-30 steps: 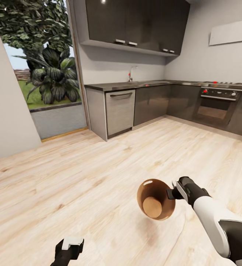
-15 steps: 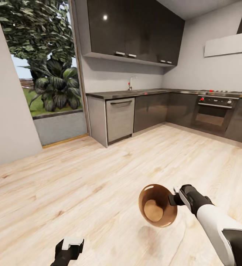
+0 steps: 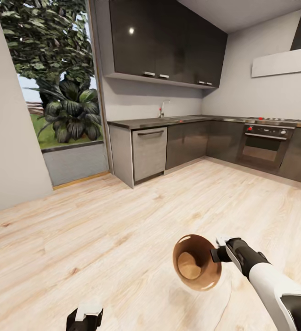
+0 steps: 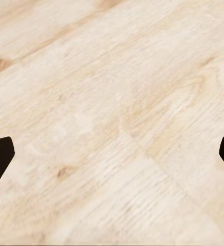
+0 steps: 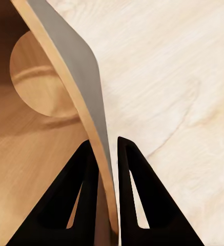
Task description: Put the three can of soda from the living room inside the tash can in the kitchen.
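Observation:
I am in the kitchen, over the pale wood floor (image 3: 122, 220). The tash can (image 3: 192, 265) hangs tipped on its side above the floor, its brown inside and round bottom facing me. My right gripper (image 3: 215, 253) is shut on its rim. In the right wrist view the two black fingers (image 5: 83, 174) pinch the thin wall of the tash can (image 5: 70, 56), grey outside and brown inside. My left gripper (image 3: 84, 317) hangs low by the picture's near edge, and in the left wrist view it (image 4: 112, 156) is open with only floor between the fingertips. The soda cans are out of view.
Glossy dark cabinets (image 3: 168, 41) and a counter with a tap (image 3: 162, 109) line the far wall, with a steel dishwasher (image 3: 149, 148) and an oven with red knobs (image 3: 265, 142). A glass opening onto a garden (image 3: 58, 101) is at far left, beside a grey wall (image 3: 8, 151).
The whole picture has shifted as the camera lifted and the cabinets moved lower in view. The held tash can has tipped further onto its side and sits lower in the picture.

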You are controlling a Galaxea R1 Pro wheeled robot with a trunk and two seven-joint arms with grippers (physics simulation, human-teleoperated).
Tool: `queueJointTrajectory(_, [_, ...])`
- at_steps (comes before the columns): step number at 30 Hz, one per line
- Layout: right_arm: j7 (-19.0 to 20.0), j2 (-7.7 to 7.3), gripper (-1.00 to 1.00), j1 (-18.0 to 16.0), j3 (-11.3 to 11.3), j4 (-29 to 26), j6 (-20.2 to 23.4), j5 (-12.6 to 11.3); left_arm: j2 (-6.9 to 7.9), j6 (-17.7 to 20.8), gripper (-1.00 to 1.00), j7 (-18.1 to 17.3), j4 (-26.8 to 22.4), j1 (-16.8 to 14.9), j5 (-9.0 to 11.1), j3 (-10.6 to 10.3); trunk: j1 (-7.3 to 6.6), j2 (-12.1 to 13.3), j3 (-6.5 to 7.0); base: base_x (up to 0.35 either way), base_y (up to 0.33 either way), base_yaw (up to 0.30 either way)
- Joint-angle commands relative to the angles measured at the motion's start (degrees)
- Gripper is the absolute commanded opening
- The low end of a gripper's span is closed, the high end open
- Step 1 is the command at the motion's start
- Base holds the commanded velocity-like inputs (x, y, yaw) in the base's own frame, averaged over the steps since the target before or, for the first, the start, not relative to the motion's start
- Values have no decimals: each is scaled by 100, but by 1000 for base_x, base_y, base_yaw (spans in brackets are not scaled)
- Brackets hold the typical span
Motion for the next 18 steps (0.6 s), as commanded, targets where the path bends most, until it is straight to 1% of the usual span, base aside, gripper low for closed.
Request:
queueJointTrajectory(1, [31,-6,-100,31,-23,-1,-109,-59,2,1,100,-1,11,-1,1,13,-23,41,19,0,0,0])
queueJointTrajectory(6, [42,-23,-100,170,-22,2,-329,-53,11,7,100,-3,24,-2,2,42,-133,242,109,0,0,0])
queueJointTrajectory(14, [50,-41,-100,312,-21,-13,-431,-58,13,8,100,-3,28,-2,2,53,-309,562,253,0,0,0])
queueJointTrajectory(15, [53,-52,-100,464,-21,-15,-669,-64,20,8,100,12,35,-2,2,59,-331,603,271,0,0,0])
queueJointTrajectory(18, [63,-55,-100,501,-21,-17,-717,-64,21,8,100,14,36,-2,2,63,-396,723,324,0,0,0])
